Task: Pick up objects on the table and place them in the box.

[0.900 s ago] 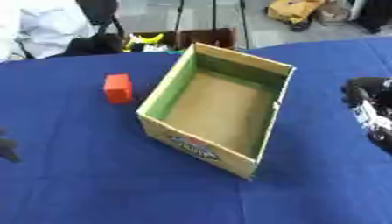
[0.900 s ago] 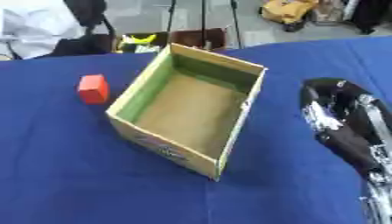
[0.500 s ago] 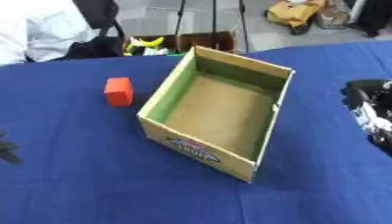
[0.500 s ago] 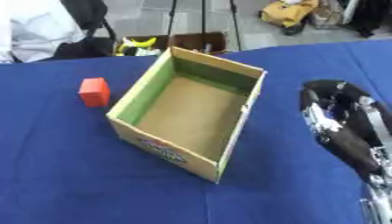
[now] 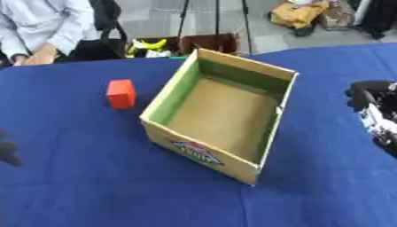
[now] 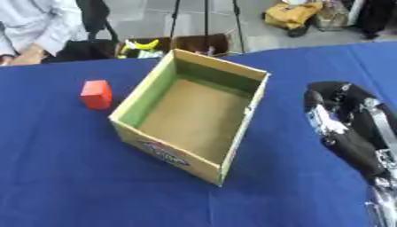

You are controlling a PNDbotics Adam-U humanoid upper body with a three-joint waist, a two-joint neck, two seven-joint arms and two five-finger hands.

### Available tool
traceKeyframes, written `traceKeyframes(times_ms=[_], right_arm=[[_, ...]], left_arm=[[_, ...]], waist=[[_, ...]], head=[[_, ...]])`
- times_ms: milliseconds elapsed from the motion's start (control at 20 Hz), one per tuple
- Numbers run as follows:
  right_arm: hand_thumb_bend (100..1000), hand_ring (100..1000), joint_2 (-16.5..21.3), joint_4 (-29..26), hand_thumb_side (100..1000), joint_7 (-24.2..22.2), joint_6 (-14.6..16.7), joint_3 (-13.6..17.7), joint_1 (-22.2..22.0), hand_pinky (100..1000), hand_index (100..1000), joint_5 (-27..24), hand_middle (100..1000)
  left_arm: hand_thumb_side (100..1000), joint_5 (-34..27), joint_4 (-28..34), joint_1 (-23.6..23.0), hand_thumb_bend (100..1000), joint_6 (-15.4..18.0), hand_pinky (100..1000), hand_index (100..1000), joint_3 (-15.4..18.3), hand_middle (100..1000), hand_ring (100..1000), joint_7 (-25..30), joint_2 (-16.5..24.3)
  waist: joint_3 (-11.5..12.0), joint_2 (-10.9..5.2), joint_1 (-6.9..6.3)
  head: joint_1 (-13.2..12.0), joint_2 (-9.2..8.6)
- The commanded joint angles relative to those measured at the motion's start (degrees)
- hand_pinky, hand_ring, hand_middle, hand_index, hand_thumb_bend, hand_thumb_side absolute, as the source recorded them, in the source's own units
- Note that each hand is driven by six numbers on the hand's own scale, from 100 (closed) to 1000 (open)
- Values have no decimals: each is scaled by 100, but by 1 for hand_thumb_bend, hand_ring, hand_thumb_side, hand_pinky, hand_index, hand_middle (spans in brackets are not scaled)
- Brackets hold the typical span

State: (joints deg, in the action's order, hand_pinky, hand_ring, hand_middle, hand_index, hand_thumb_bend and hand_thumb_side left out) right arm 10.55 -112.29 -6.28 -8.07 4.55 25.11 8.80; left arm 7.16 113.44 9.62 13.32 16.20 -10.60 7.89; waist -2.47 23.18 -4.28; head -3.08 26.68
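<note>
An open cardboard box (image 5: 273, 122) with a green inner wall stands askew in the middle of the blue table (image 5: 93, 186), and it is empty inside. A red block (image 5: 120, 93) stands upright on the cloth to the left of the box, apart from it. My right hand (image 6: 340, 116), black with silver parts, hovers right of the box and touches neither the box nor the block. Only a dark bit of my left hand (image 5: 8, 151) shows at the left edge, well below the red block.
A person's sleeve and hand (image 5: 40, 54) rest at the far left edge of the table. Beyond the far edge lie bags, a tripod and yellow things on the floor (image 5: 298, 12). Bare blue cloth surrounds the box on the near side.
The whole picture has slid down a little, so the camera has moved. Box, red block and both hands keep their places relative to each other.
</note>
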Motion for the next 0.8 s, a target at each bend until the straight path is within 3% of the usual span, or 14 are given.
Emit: traceKeyframes(times_ms=[50, 450, 800], right_arm=[[190, 804, 83, -62, 457, -20, 16, -8, 14, 840, 714, 37, 527], [192, 804, 143, -48, 463, -44, 36, -42, -1, 839, 714, 41, 527], [197, 804, 229, 15, 472, -77, 78, -94, 39, 837, 713, 61, 527]], left_arm=[[990, 248, 115, -12, 598, 77, 363, 907, 5, 622, 527, 127, 797], [1000, 856, 115, -22, 739, -153, 395, 931, 52, 687, 571, 259, 2487], [990, 1015, -379, 127, 749, -443, 437, 952, -97, 742, 616, 948, 3598]], waist=[[-5, -161, -15], [-122, -230, -113], [-245, -280, -198]], head=[[-22, 53], [-78, 203], [-146, 272]])
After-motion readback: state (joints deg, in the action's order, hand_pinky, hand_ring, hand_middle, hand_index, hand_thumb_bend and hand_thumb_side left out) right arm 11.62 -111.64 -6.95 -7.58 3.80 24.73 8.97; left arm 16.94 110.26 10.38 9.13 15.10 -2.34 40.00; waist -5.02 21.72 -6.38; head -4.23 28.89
